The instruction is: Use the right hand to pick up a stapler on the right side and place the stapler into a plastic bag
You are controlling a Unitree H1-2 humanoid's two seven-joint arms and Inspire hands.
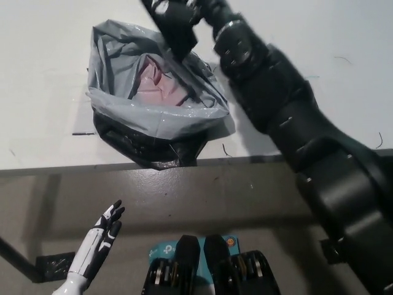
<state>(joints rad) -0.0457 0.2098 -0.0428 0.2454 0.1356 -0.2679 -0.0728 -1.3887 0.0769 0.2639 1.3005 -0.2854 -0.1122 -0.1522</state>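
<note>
Nearest the camera, the white left hand (101, 236) rests low at the lower left, below the table's edge and over the floor. Its fingers are spread and it holds nothing. The floor (215, 196) is dull grey-brown and looks like bare concrete. A patch of black tape (52, 265) is stuck to it near the left hand, and a broad shadow lies along it under the table's edge.

The table (43, 74) has a white matte top with a grey front edge that runs straight across the picture. The top is scuffed, with a short black dash (81, 133) left of the bag and a few thin dark threads or scratches towards the right.

The plastic bag (153, 117) sits on the table close to the front edge, left of centre. It is grey with a crumpled black underside, its mouth is wide open towards the camera, and there is a pinkish tone inside.

The black right arm (288, 117) rises from the bottom right and crosses the table diagonally towards the top centre. At the far end the right hand (196, 7) is closed around the black stapler (178, 34). The stapler hangs in the air over the far rim of the bag's mouth, blurred, and whether it touches the plastic cannot be told.
</note>
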